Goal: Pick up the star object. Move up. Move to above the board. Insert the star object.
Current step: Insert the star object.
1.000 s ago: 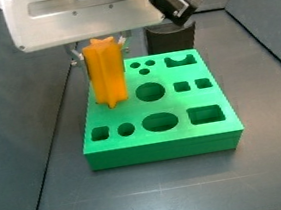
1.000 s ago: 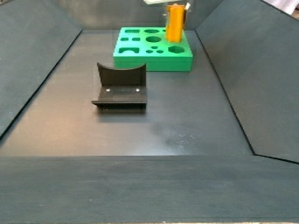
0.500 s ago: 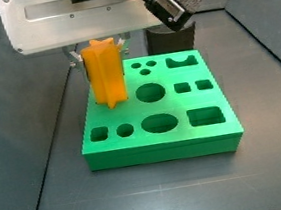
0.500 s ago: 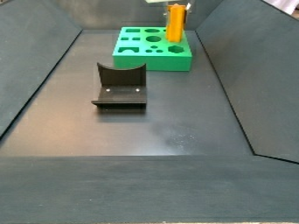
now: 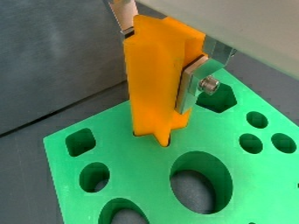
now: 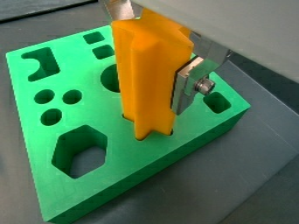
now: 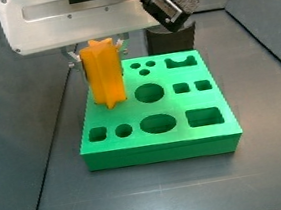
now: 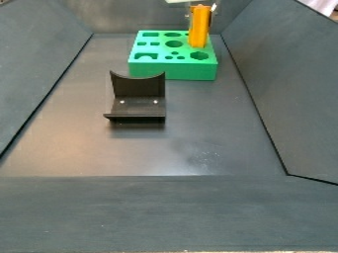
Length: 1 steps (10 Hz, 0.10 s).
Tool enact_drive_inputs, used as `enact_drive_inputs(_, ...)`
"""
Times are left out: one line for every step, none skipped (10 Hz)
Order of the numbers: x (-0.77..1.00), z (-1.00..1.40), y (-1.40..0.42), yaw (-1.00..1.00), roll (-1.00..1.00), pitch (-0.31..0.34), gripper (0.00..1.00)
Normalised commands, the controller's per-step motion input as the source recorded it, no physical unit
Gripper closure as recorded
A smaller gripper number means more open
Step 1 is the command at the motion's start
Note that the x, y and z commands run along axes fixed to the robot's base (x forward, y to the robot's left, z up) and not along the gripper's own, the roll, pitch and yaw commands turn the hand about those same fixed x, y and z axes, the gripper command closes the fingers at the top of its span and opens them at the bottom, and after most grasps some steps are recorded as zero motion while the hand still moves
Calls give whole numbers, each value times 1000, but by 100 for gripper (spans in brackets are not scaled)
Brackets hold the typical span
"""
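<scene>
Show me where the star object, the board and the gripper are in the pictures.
star object (image 6: 149,79), a wrist view, on its orange side face.
board (image 7: 178,144), a side view, on its green front wall.
gripper (image 5: 163,54), a wrist view, midway between its fingertips, which clamp the peg.

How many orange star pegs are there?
1. The star object stands upright with its lower end in the board, and the claw grips its upper part from both sides.

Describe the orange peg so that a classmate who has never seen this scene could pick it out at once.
Find the green board lying on the dark floor. At one edge of it, under the white gripper, the star object stands upright with its lower end in a hole. It is the only orange thing, tall and ridged, unlike the dark fixture on the floor.
</scene>
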Motion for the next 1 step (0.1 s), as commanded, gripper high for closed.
enact_drive_inputs(0,0,0,0,0,0,100)
